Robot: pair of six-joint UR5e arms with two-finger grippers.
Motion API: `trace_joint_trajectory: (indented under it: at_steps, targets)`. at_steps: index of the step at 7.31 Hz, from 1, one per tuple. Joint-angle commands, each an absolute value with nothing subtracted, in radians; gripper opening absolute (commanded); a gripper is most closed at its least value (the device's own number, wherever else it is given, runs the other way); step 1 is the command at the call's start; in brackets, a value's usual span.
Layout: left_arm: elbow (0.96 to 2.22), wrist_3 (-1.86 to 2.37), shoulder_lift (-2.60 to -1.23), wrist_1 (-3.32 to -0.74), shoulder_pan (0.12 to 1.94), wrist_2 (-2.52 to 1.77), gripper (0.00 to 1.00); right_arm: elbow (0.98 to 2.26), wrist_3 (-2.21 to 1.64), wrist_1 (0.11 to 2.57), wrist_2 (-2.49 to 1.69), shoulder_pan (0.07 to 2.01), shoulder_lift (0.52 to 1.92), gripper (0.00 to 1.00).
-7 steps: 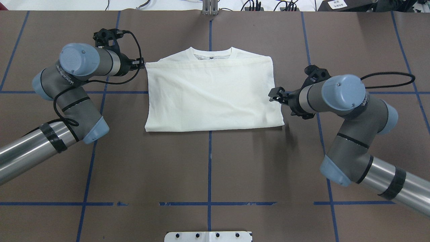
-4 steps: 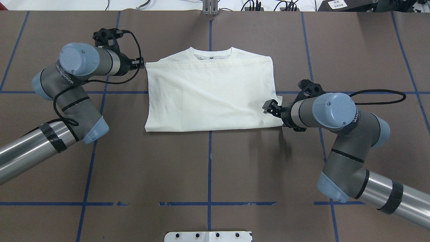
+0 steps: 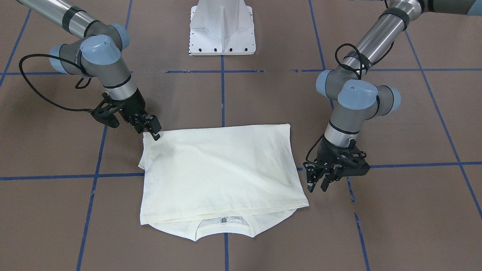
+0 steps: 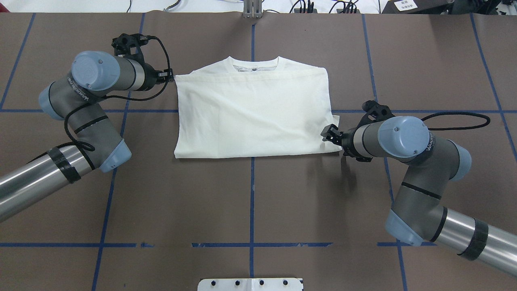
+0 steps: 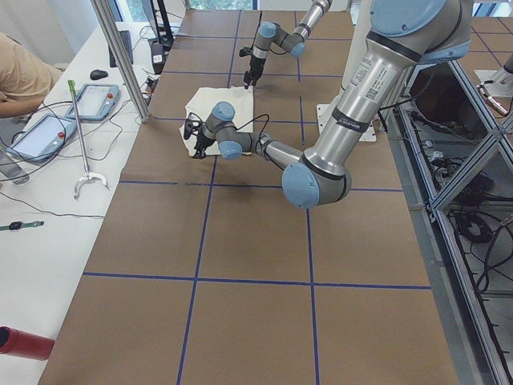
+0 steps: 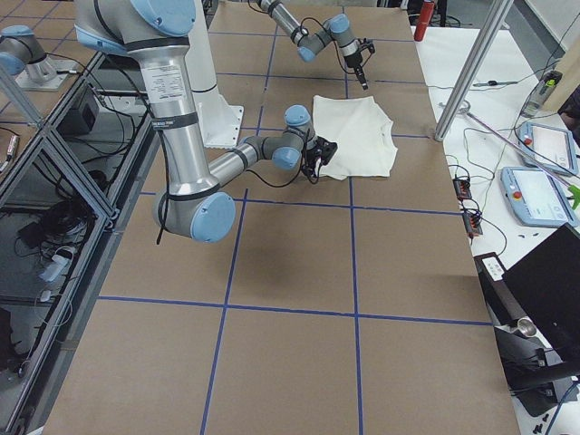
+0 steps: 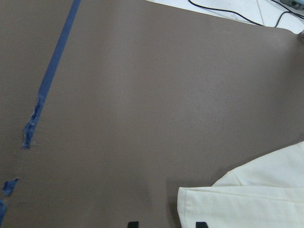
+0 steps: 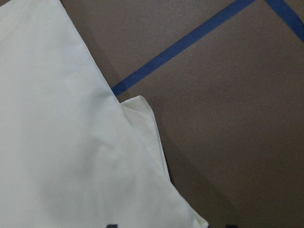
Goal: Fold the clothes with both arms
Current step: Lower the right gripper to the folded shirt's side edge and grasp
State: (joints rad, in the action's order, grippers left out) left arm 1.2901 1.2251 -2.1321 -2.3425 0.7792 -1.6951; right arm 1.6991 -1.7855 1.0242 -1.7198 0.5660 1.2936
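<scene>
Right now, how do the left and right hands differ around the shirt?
Left hand sits at the shirt's collar-end corner; right hand sits on the opposite side, nearer the folded end by the robot. In the overhead view, right hand overlaps the cloth edge; left hand is just at the edge. Shared: both look open, gripping nothing.

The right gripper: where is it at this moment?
In the overhead view the right gripper is on the right side, at the right edge of the T-shirt, near the corner closest to the robot.
</scene>
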Motion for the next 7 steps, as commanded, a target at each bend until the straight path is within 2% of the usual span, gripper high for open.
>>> trace_joint_trajectory:
  at_steps: [1,2,3,4,7]
  targets:
    - [1.290,1.226,-2.132,-2.342,0.779,-1.695,0.50,1.701,-1.786,1.025,-1.718,0.566,1.305,0.72]
    - [1.292,1.226,-2.132,-2.342,0.779,-1.694,0.50,1.698,-1.787,1.023,-1.718,0.565,1.305,0.47]
    - [1.292,1.227,-2.134,-2.342,0.779,-1.694,0.50,1.701,-1.787,1.023,-1.718,0.565,1.307,0.05]
    - [1.293,1.227,-2.134,-2.342,0.779,-1.694,0.50,1.701,-1.786,1.020,-1.723,0.565,1.307,0.00]
    - [1.299,1.230,-2.134,-2.341,0.779,-1.694,0.50,1.726,-1.786,1.019,-1.735,0.566,1.307,0.00]
